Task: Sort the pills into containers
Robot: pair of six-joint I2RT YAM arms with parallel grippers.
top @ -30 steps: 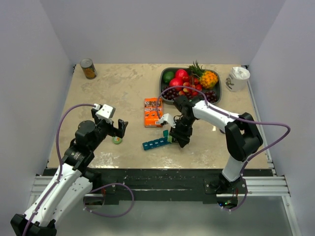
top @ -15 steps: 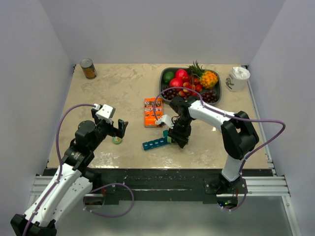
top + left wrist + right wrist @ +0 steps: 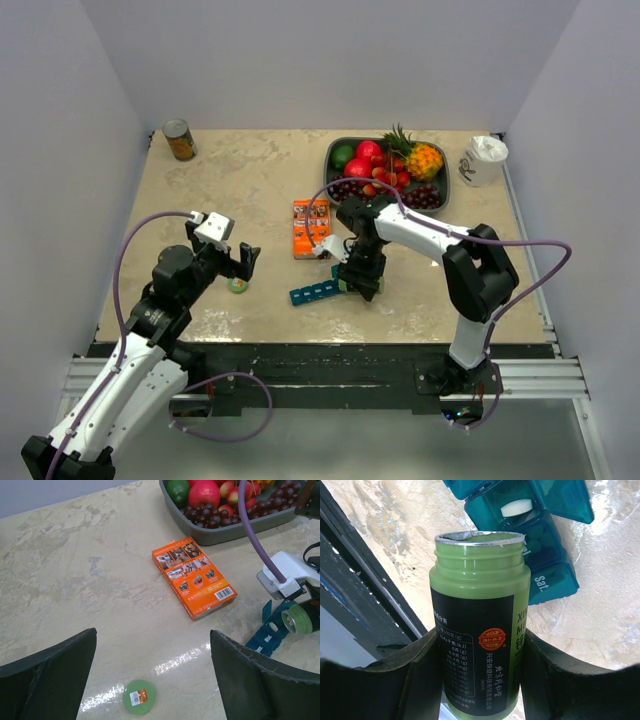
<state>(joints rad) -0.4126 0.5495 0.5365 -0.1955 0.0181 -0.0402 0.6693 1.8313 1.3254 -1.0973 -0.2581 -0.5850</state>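
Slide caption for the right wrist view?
Right gripper holds an uncapped green bottle, mouth toward the open teal pill organiser.

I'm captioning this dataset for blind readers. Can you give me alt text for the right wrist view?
The right gripper grips an uncapped green bottle, its open mouth toward a teal pill organiser on the beige table. One open compartment holds a white pill; another compartment is marked Sat.

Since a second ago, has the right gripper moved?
Yes. The right gripper, holding the green bottle, has turned slightly in place.
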